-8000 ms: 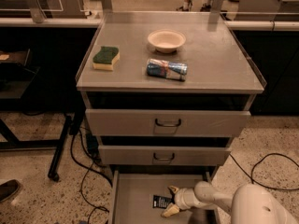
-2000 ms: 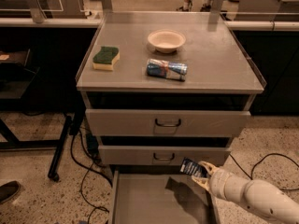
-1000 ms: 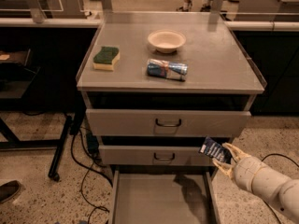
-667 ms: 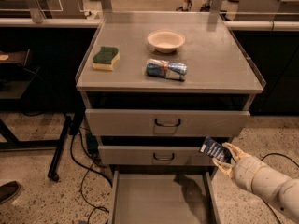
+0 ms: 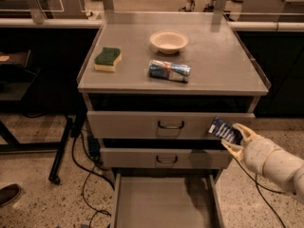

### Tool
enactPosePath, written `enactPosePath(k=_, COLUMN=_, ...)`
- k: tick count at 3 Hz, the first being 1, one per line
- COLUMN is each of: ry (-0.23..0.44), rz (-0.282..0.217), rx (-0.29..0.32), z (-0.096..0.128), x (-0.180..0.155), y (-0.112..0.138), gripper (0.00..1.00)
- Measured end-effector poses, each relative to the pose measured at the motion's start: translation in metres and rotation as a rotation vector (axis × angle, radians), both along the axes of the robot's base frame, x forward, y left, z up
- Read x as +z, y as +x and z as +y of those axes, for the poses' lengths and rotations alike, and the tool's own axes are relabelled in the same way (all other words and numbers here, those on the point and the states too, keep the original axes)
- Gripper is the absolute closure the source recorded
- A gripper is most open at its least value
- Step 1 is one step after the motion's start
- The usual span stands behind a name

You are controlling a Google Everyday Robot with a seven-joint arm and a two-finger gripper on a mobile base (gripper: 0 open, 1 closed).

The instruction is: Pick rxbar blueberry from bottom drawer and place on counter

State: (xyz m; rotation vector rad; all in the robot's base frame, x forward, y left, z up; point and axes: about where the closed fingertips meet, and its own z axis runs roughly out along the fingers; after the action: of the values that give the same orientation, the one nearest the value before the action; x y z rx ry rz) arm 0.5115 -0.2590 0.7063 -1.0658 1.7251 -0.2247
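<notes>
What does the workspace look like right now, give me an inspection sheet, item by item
Surface: counter, grey metal with raised rims.
Job's things: rxbar blueberry is out of the bottom drawer, which stands open; the bar is below counter level, by the top drawer's right end.
Clutter: sponge, bowl and blue-silver can, all on the counter.
Grippers: hand shut on the bar, at the cabinet's right side.
Cables: black cables on the floor left of the cabinet.
Surroundings: speckled floor; shoe at lower left.

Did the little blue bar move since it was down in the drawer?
Yes. Held in the pincer, the bar rose from the bottom drawer to the right end of the top drawer.
</notes>
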Motion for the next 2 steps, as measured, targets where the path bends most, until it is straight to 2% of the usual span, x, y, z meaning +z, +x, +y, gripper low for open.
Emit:
enactPosePath(k=1, ry=-0.033, rz=-0.084, rx=-0.05, z=-0.02, x=0.054, y=0.01, gripper=1.0)
enactPosePath(k=2, ry=-0.059, rz=-0.154, rx=-0.082, z=-0.036, x=0.097, y=0.009, gripper=1.0)
